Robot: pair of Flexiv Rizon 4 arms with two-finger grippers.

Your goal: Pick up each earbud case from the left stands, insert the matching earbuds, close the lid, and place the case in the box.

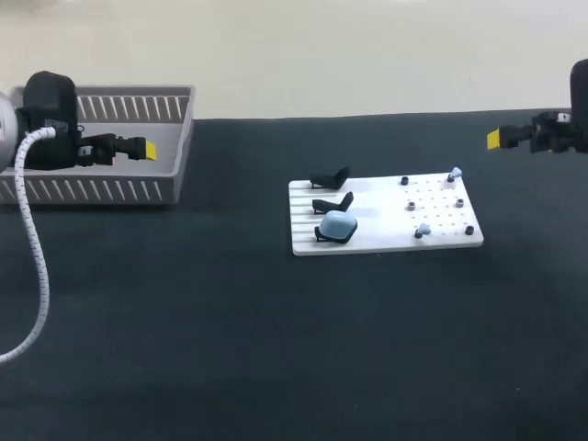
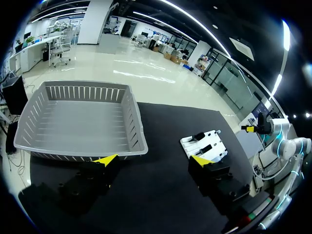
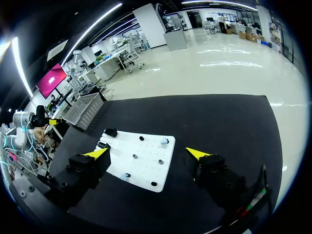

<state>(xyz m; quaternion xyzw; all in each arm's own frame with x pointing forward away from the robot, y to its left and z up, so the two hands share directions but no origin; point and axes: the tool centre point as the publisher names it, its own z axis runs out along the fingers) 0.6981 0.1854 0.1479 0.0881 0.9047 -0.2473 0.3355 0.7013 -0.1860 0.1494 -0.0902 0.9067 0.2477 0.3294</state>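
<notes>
Fingers, two pairs, yellow-tipped, both spread wide and holding nothing.

1. left fingers point(image 1: 147, 149): upper left of the frame, level with the front wall of the grey slatted box point(image 1: 180, 138). In their own wrist view the left fingers point(image 2: 105, 160) have the box directly ahead and nothing between them.
2. right fingers point(image 1: 494, 139): upper right edge of the frame, pointing inward. Their wrist view shows the right fingers point(image 3: 197, 153) equally far apart, with the white board point(image 3: 146, 168) ahead.
3. earbud case point(image 1: 338, 225): pale blue, rounded, lid down (as far as can be told). It sits on the nearest of three black stands point(image 1: 333, 201) at the left end of the white board point(image 1: 386, 241), centre of the frame. The other two stands carry nothing.
4. earbuds point(image 1: 456, 173): two pale blue pieces among black pegs point(image 1: 469, 230) on the board's right half, one at the far corner, one near the front edge.

Position: the case lies well apart from both pairs, nearer the right fingers than the left, with bare dark worktop point(image 1: 276, 349) between.

Hazards, as judged: the case looks smooth and domed, so an off-centre pinch could squirt it off its stand. The board appears light and unfixed, so a nudge might slide it. The earbuds are small and close to the pegs, so a wide approach could knock them loose.
</notes>
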